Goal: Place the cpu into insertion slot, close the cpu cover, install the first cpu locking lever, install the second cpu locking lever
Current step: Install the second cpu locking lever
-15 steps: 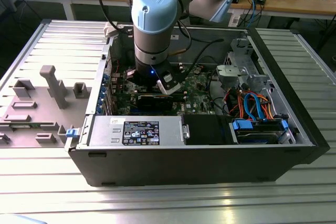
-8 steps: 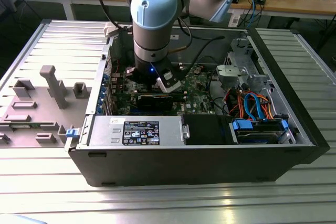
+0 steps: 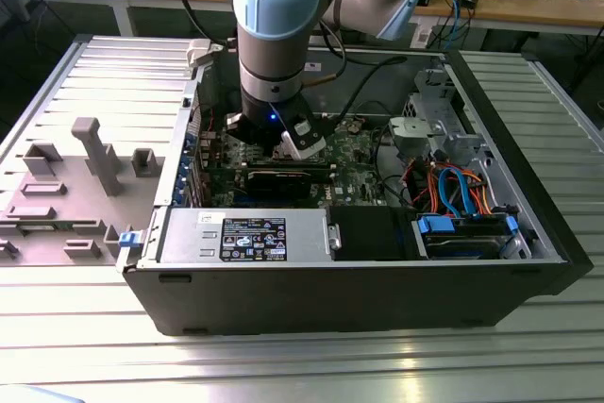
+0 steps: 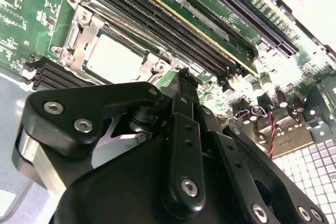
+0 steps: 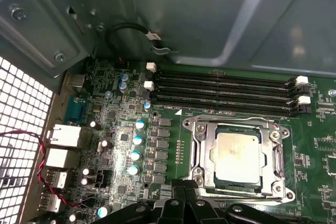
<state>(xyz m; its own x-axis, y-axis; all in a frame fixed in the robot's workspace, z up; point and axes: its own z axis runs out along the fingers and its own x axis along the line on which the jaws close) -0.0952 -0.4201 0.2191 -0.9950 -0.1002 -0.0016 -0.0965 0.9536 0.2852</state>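
One dull grey square cpu [image 5: 238,157] under silver cpu cover [image 5: 195,150]

An open black computer case [image 3: 359,299] is lying on a ribbed metal counter [image 3: 283,365], its grey power supply [image 3: 245,236] sitting along the near wall, while orange and blue cables [image 3: 453,191] are trailing toward the exterior view's right. Black memory slots [image 5: 223,90] are running across the green motherboard [image 5: 121,145].

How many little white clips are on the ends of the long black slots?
4. In the first wrist view, two white clips sit at the slots' end nearer the silver ports, and two at the opposite end. More may be hidden.
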